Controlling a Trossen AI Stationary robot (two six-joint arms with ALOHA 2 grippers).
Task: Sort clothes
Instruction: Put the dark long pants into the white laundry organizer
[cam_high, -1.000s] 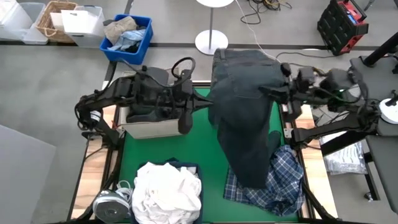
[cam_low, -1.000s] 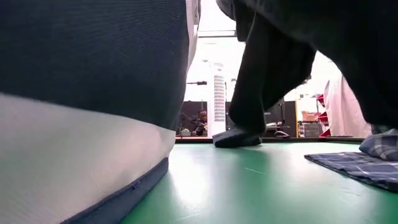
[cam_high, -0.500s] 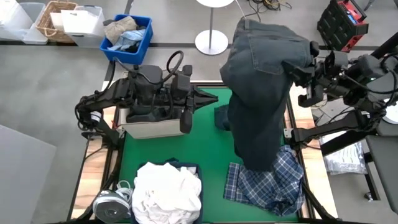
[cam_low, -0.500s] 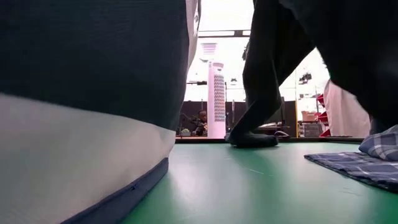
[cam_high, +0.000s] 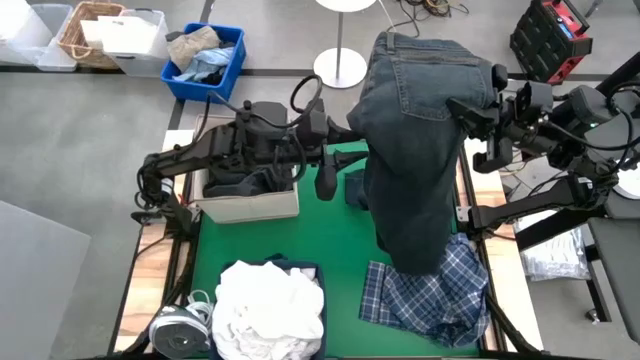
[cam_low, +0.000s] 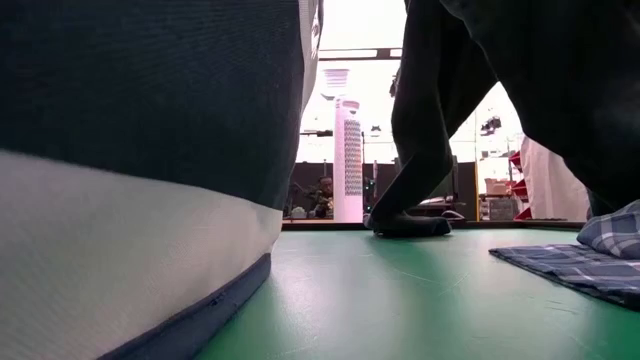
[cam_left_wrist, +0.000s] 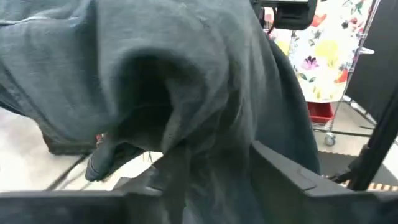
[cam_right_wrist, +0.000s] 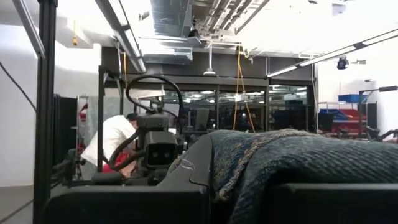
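The left gripper (cam_high: 345, 158) reaches to the jeans' (cam_high: 415, 150) edge over the green mat (cam_high: 300, 235); its jaws are open around a fold. The right gripper (cam_high: 470, 118) clamps the waistband, holding the jeans hanging above the plaid shirt (cam_high: 430, 295). No writing is readable.

Dark jeans (cam_high: 415, 150) are held up at the waist by the right gripper (cam_high: 462, 112), the legs hanging below it onto a blue-and-white plaid shirt (cam_high: 430, 300). White garments (cam_high: 270, 305) are heaped well apart from that gripper.
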